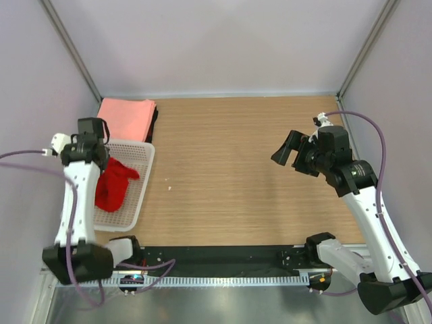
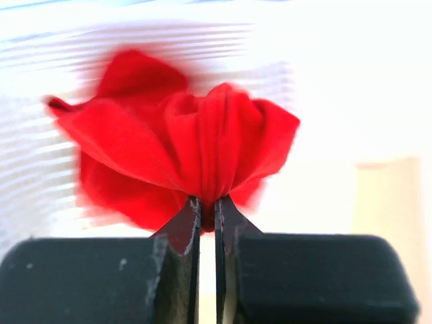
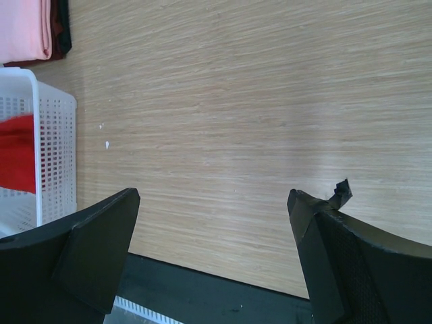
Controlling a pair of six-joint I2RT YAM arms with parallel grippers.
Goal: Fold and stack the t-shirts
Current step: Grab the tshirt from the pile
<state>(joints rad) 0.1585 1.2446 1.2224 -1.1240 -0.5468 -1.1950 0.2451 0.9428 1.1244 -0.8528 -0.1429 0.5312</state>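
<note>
left gripper (image 2: 207,219) — clamped on red t-shirt (image 2: 196,148) | over basket (image 1: 147,179) | right gripper (image 3: 212,202) agape

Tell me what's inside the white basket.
A red t-shirt, bunched and pinched by the left gripper. The white basket floor beneath the cloth is bare.

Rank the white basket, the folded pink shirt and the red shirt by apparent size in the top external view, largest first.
1. White basket, even with the left arm covering part of it.
2. Folded pink shirt.
3. Red shirt, bunched up and partly hidden by the arm, so its gap to the pink one is unsure.
</note>
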